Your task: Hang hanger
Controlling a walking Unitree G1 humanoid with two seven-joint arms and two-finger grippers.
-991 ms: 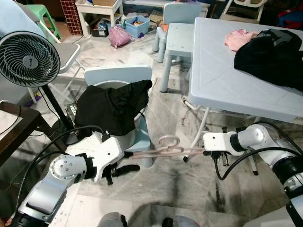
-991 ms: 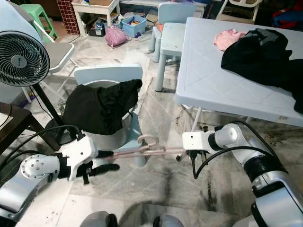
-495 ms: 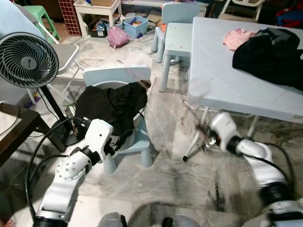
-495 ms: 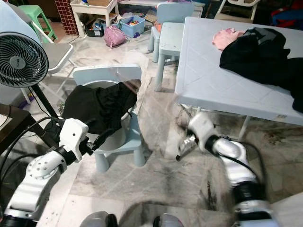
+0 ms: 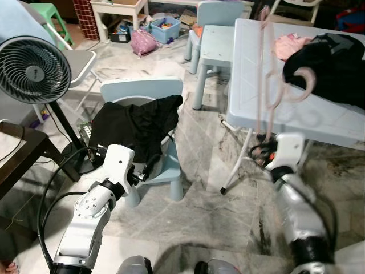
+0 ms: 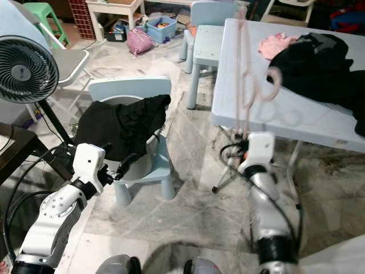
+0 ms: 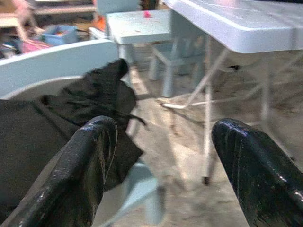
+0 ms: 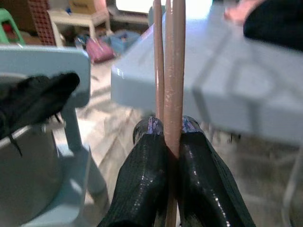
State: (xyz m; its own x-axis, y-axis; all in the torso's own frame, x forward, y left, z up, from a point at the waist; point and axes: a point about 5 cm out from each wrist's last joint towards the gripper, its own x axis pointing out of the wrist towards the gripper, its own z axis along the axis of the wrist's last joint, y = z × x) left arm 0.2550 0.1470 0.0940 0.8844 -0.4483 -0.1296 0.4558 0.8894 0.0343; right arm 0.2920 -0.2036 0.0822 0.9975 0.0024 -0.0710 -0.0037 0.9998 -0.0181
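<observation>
**Q:** Beside the table edge, what does the right gripper [image 8: 166, 142] hold?

**A:** Its fingers pinch the thin rods of a pink hanger [image 5: 268, 85], which stands upright and blurred, hook curling over the light blue table [image 5: 256, 74].

**Q:** And the left gripper [image 7: 165, 156]?

**A:** Spread wide, holding nothing, near a small blue chair [image 5: 142, 91] holding a bucket draped with black cloth [image 5: 134, 128]. Bare marble floor [image 5: 199, 200] lies between chair and table.

**Q:** Any containers?

**A:** The bucket, and a blue bin [image 5: 166, 29] far back; contents unclear.

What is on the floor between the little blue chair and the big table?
Nothing: the head views show bare marble floor between the chair and the table.
</observation>
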